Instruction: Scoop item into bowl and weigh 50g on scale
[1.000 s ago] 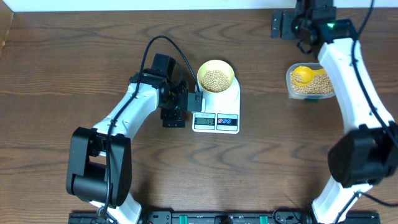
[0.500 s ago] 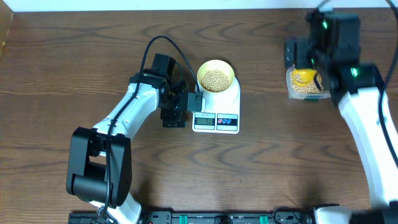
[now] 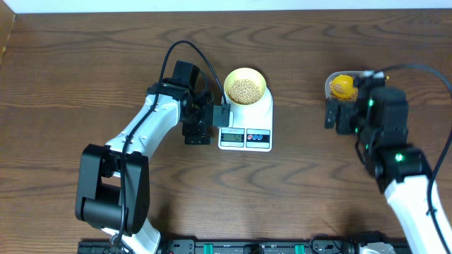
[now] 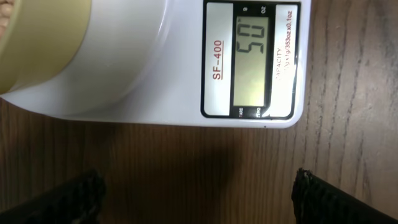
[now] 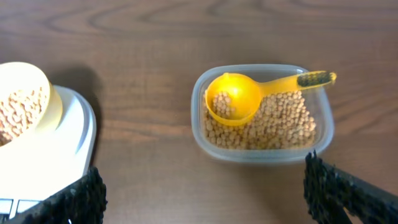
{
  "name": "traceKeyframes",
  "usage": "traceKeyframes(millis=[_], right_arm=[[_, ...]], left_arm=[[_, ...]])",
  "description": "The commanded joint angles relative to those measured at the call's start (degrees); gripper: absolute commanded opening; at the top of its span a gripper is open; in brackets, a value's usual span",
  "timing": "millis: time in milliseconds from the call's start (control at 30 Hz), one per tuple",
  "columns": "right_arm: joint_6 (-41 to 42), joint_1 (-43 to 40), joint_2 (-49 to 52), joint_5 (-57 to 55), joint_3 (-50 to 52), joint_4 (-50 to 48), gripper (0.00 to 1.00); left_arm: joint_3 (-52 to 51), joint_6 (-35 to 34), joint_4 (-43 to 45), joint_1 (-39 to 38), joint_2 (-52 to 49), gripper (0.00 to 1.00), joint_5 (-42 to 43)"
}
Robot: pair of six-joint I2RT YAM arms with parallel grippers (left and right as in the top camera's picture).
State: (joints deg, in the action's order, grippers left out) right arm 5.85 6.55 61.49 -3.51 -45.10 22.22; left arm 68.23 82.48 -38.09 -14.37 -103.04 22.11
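Note:
The pale yellow-green bowl (image 3: 245, 86) holds beige beans (image 3: 245, 89) and stands on the white scale (image 3: 247, 123). In the left wrist view the scale's display (image 4: 250, 59) reads 50, and the bowl's side (image 4: 37, 43) shows at the upper left. My left gripper (image 3: 209, 123) is open and empty just left of the scale (image 4: 155, 74), low over the table (image 4: 199, 205). My right gripper (image 3: 339, 116) is open and empty in front of the clear tub (image 5: 261, 149). More beans (image 5: 280, 121) and the yellow scoop (image 5: 233, 99) lie in the tub.
The tub (image 3: 330, 88) sits at the back right, partly hidden by my right arm (image 3: 385, 134). In the right wrist view the bowl (image 5: 25, 102) and a scale corner (image 5: 62, 149) show at the left. Bare brown wood table (image 3: 296, 190) lies all around.
My right arm has swung from behind the tub toward the table's front, so its gripper is now in front of the tub. The left arm, bowl and scale have not moved.

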Motion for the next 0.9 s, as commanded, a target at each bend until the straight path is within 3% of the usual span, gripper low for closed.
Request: traceKeyframes(millis=[0,233,467,867], right_arm=[[3.82,-0.22,-5.09,-0.39,7.39,-4.15,0.99],[3.78,-0.04,-17.94,1.40,22.12,-16.11,0.99],[3.76,0.68,-32.70,1.31,32.76,-21.35,0.99],[3.76,0.63,-57.48,1.44,44.78,-19.74,0.99]], left_arm=[[-0.50,-0.44,-0.15,-0.17,1.25,0.98,0.28],[-0.50,-0.44,-0.15,-0.17,1.25,0.98,0.28],[-0.50,-0.44,-0.15,-0.17,1.25,0.98,0.28],[-0.50,-0.44,-0.17,-0.17,1.25,0.98,0.28]])
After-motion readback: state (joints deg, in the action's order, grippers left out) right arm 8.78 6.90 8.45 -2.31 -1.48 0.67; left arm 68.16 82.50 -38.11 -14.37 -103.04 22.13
